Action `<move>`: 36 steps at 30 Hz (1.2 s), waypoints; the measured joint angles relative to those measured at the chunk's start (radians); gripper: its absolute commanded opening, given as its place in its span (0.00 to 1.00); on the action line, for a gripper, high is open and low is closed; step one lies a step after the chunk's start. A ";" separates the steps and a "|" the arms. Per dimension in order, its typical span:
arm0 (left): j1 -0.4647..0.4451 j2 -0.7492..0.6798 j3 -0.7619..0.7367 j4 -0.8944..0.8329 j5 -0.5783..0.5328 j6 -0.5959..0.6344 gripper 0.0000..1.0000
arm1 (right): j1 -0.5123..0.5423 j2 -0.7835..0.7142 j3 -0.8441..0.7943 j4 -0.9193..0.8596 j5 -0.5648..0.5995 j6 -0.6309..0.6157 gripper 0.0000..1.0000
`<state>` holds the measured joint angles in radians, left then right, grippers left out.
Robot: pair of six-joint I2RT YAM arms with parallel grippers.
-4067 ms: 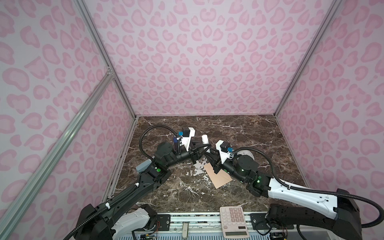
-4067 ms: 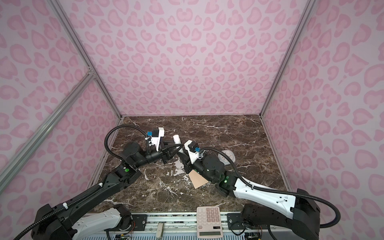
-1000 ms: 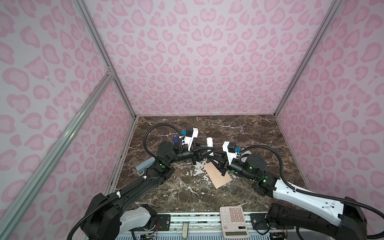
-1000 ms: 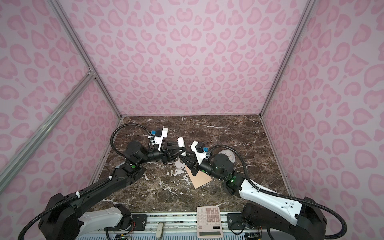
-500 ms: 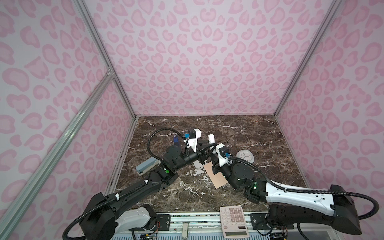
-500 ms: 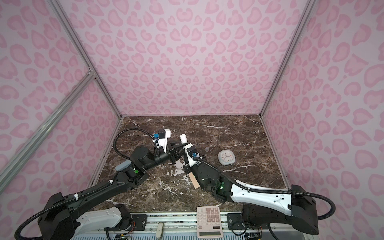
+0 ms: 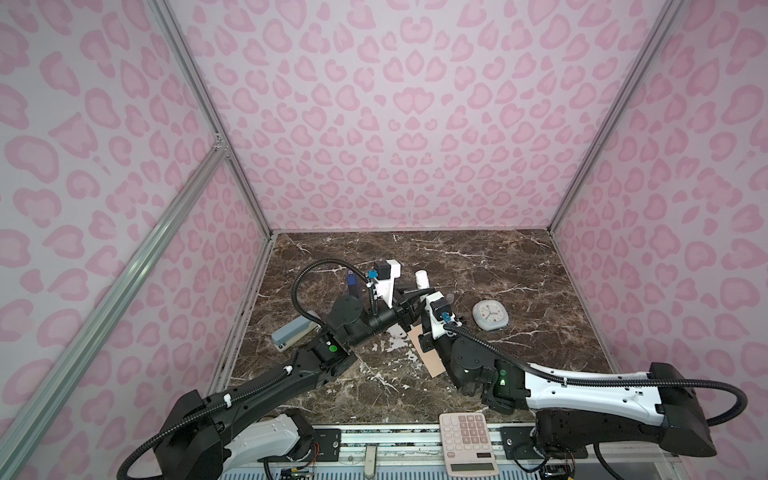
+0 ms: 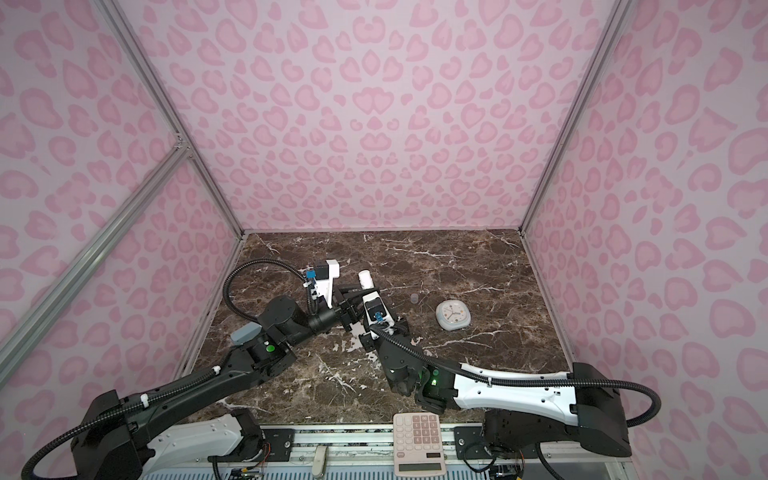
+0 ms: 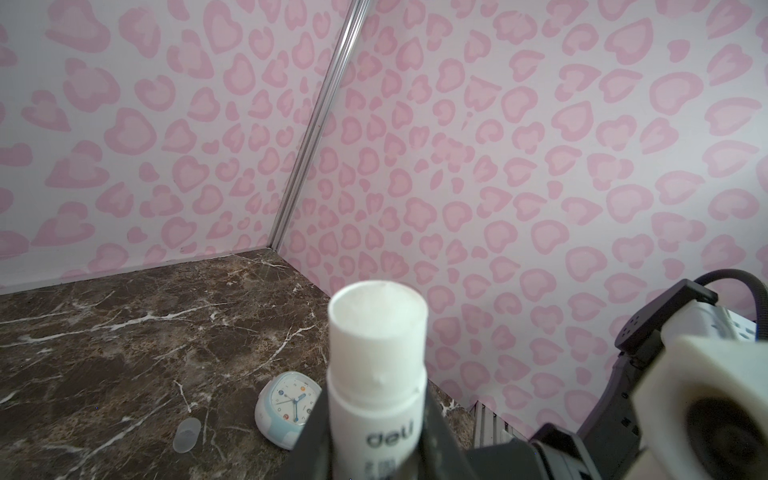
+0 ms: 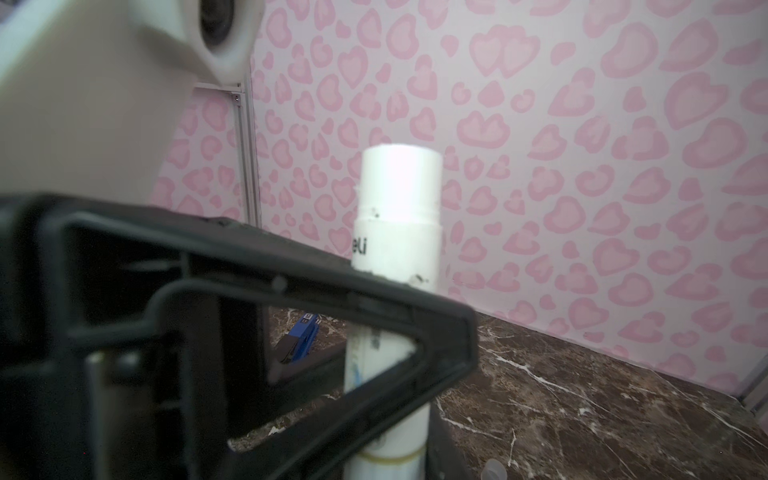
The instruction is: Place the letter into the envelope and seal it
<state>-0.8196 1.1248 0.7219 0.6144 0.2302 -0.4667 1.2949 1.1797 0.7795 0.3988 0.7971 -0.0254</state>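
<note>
A: Nearest first. The calculator [image 7: 468, 434] sits at the front edge and has no part in the job. Further in, the envelope [image 7: 430, 355] lies flat on the table [image 7: 498, 257], half under the right arm. My guess is it lies flat so that glue can be pressed onto it.

B: And the letter?

A: Can't pick it out. It could be inside the envelope or hidden under the arms, no telling which.

B: Hands?

A: The left gripper [image 7: 410, 297] is clamped on the glue stick [image 9: 376, 374] and holds it upright, bare tip up. The right gripper [image 7: 424, 301] sits at the stick's lower end. Its fingers are slightly apart. Likely one hand steadies the body while the other works the base.

B: Beyond them?

A: A loose cap [image 9: 188, 434] lies on the table near the clock [image 7: 490, 315]. With the cap off, the stick is ready — sealing looks like the step in hand.
</note>
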 measured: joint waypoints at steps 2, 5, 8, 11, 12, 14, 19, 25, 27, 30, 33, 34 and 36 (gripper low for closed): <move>0.012 -0.007 0.006 -0.049 -0.031 0.016 0.04 | -0.014 -0.038 -0.016 -0.008 -0.063 0.008 0.38; 0.029 -0.027 0.009 -0.105 -0.051 0.026 0.04 | -0.070 -0.105 -0.059 -0.032 -0.182 0.035 0.40; 0.056 -0.052 0.010 -0.124 -0.040 0.032 0.04 | -0.127 -0.183 -0.121 -0.051 -0.336 0.043 0.41; 0.095 -0.073 0.010 -0.132 -0.015 0.032 0.04 | -0.190 -0.251 -0.173 -0.053 -0.498 0.068 0.41; 0.111 -0.080 0.009 -0.132 0.004 0.027 0.04 | -0.224 -0.277 -0.193 -0.053 -0.544 0.083 0.40; 0.137 -0.090 0.004 -0.123 0.050 0.021 0.04 | -0.283 -0.314 -0.223 -0.052 -0.625 0.110 0.40; 0.195 -0.084 -0.001 -0.066 0.219 -0.027 0.04 | -0.406 -0.364 -0.269 -0.033 -0.869 0.180 0.40; 0.204 -0.042 -0.010 0.024 0.385 -0.075 0.04 | -0.444 -0.314 -0.247 0.015 -1.085 0.222 0.40; 0.204 -0.028 -0.017 0.055 0.410 -0.089 0.04 | -0.446 -0.290 -0.241 0.046 -1.126 0.237 0.40; 0.205 -0.006 -0.025 0.098 0.444 -0.114 0.04 | -0.451 -0.251 -0.227 0.083 -1.168 0.257 0.40; 0.205 0.011 -0.025 0.136 0.475 -0.135 0.04 | -0.455 -0.218 -0.214 0.127 -1.204 0.277 0.40; 0.205 0.016 -0.025 0.148 0.485 -0.136 0.04 | -0.458 -0.207 -0.207 0.138 -1.220 0.280 0.40; 0.205 0.022 -0.025 0.164 0.502 -0.145 0.04 | -0.459 -0.187 -0.194 0.157 -1.238 0.298 0.40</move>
<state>-0.6144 1.1465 0.6968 0.7784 0.7319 -0.6113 0.8356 0.9924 0.5854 0.5560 -0.4412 0.2722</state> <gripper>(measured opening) 0.266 0.402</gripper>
